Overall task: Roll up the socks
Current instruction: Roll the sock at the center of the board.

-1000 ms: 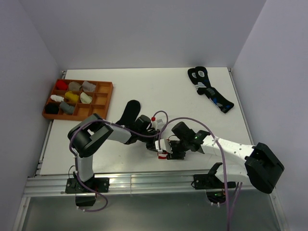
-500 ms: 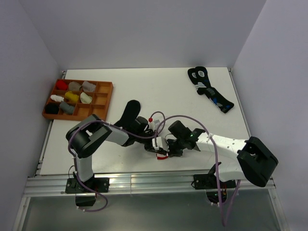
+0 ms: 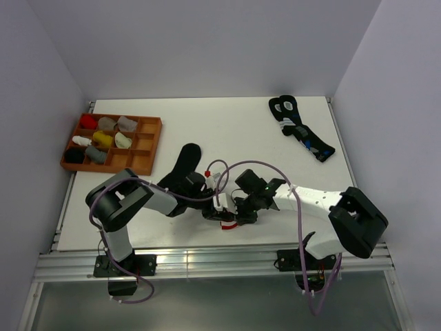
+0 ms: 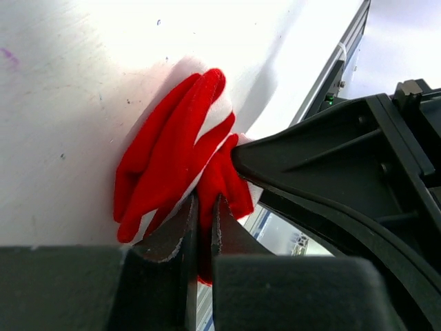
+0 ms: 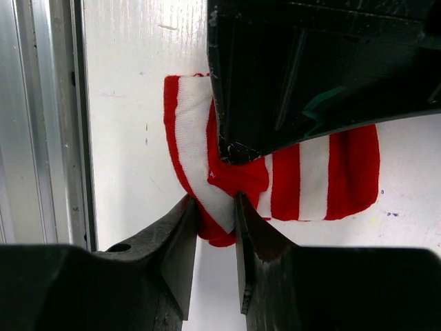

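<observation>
Only wrist views show us left claw (image 4: 204,208) and right claw (image 5: 213,201) each pinching the red-and-white striped fabric sock (image 5: 313,172) on white tabletop (image 4: 69,83).

Top view: bright, even, diffuse overhead light. White bench (image 3: 227,131) not blown, only faint soft shadows under the arms (image 3: 155,198). Sharp throughout. Left wrist view: bench washed out toward top left, glare. Sock (image 4: 172,152) in focus with a soft pinkish shadow beside it. Left fingers (image 4: 169,238) dark and blurred, too close. Right wrist view: well lit, sock stripes crisp, right fingers (image 5: 172,248) soft and underexposed.
</observation>
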Controlling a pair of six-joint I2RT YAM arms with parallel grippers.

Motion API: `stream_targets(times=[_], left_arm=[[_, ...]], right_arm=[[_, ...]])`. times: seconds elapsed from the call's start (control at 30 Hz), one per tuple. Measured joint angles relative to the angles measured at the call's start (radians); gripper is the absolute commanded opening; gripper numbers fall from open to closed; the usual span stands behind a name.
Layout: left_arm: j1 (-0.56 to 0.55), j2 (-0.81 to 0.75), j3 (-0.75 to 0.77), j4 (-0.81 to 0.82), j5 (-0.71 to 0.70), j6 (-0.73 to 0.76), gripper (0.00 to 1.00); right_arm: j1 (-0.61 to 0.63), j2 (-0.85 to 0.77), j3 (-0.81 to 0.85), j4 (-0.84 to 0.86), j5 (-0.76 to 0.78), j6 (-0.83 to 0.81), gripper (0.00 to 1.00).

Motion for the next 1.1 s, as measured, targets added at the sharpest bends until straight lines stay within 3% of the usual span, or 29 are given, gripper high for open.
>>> stream_targets(times=[0.27,0.63,0.77,1.1], left_arm=[[-0.005,-0.008,-0.025,0.046,-0.024,-0.003,0.12],[-0.023,-0.018,-0.048,0.092,-0.082,0.0,0.24],[-0.033,-0.044,-0.068,0.101,-0.145,0.0,0.3],[-0.051,-0.144,-0.133,0.106,-0.336,0.038,0.31]], right_arm=[[0.0,0.032,0.035,-0.036,-0.001,0.001,0.14],[-0.024,0.103,0.104,-0.113,-0.027,-0.005,0.12],[-0.054,0.151,0.147,-0.164,-0.07,-0.019,0.12],[-0.121,0.252,0.233,-0.264,-0.156,-0.023,0.12]])
